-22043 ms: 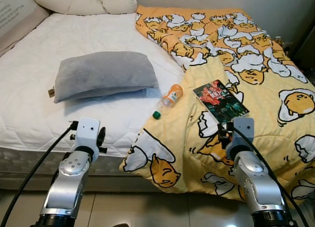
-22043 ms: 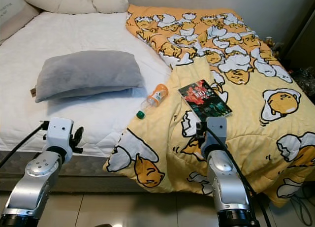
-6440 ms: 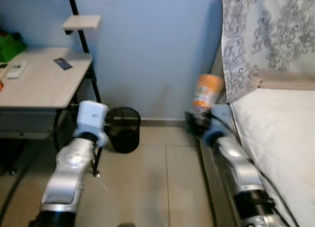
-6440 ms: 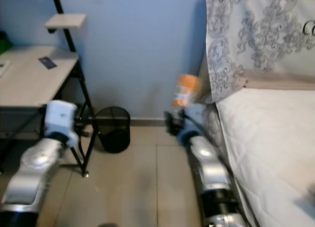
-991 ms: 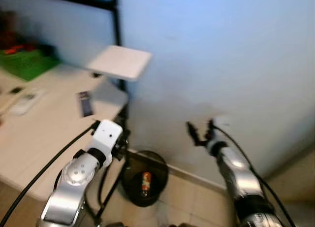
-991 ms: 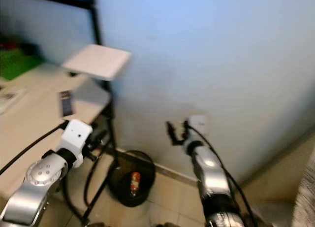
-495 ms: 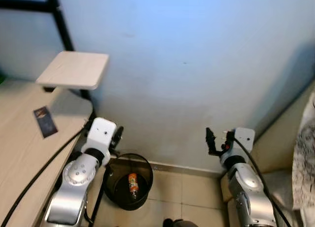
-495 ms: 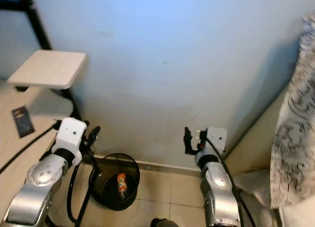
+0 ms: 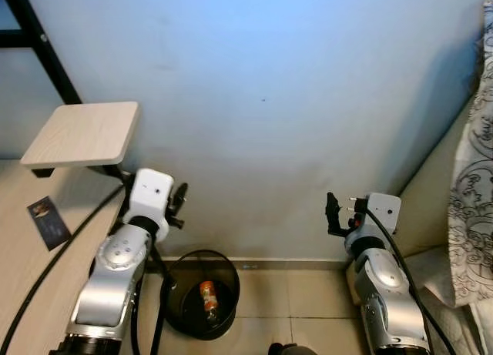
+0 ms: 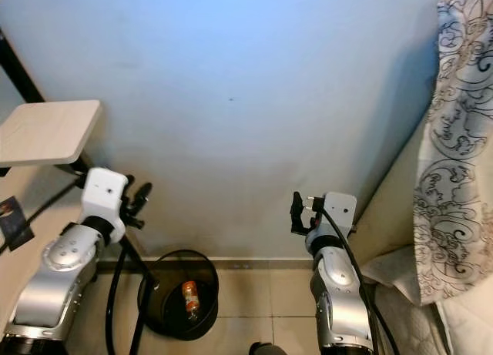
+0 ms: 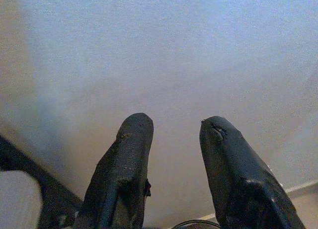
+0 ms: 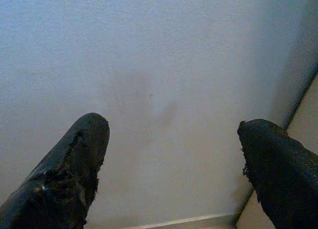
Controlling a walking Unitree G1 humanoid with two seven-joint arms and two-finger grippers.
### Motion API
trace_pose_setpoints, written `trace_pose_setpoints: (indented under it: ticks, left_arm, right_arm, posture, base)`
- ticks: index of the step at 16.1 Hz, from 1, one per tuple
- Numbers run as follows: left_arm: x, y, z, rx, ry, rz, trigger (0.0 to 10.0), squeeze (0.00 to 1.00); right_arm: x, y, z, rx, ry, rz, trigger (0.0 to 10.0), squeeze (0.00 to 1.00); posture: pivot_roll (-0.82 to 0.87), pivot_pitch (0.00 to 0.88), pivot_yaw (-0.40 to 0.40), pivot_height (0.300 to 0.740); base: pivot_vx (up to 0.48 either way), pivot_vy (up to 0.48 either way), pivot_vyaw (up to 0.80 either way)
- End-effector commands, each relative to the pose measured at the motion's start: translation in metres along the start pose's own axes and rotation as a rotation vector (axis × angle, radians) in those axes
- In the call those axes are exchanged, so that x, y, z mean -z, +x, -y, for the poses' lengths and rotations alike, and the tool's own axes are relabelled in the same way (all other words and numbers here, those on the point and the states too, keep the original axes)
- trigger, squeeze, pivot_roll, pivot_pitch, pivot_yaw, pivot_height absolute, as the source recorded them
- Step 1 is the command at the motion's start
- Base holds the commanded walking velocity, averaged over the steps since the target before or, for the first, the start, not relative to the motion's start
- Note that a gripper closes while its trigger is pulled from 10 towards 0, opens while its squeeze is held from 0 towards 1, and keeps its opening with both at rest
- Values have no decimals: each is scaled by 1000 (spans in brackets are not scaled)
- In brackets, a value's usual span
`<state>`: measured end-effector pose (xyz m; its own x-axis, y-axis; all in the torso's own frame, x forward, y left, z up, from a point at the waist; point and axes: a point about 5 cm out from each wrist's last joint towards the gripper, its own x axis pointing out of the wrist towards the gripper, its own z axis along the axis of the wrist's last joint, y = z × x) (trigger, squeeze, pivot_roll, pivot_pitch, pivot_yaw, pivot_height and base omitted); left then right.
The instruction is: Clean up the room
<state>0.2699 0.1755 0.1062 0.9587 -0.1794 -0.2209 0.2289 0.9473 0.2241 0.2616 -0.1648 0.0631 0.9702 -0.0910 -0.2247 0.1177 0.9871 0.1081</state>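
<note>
orange-labelled bottle [image 9: 208, 296] now lies in the black bin [image 9: 202, 333] under the desk [image 9: 31, 278], right hand [image 9: 342, 215] spread and empty over by the bed, so one item's cleared.

Head cameras: look forward and down from above both arms at a blue wall [image 9: 293, 101], bin [image 9: 202, 301] on the floor at 7 o'clock, shelf [image 9: 81, 133] at 9 | Wrist cameras: each looks along its own black fingers [image 11: 124, 174], close on that same wall | Shared: wall and floor edge.
</note>
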Motion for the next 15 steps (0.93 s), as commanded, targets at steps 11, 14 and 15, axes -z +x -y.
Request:
trace_pose_setpoints:
  ticks: [11,14,15]
  left_arm:
    - [-3,8,-1,6,13,20,10000,0]
    - [-1,7,-2,9,21,10,10000,0]
    - [-2,7,-3,9,23,13,10000,0]
  right_arm:
    - [0,5,-5,-12,-5,0,10000,1000]
    - [4,3,-2,-5,-6,-17,10000,1000]
    - [4,3,-3,-8,-7,-16,10000,1000]
  posture:
    - [16,0,41,740]
    - [24,0,46,740]
    - [28,0,50,740]
  base:
    - [0,0,-779]
    - [0,0,-781]
    - [0,0,-781]
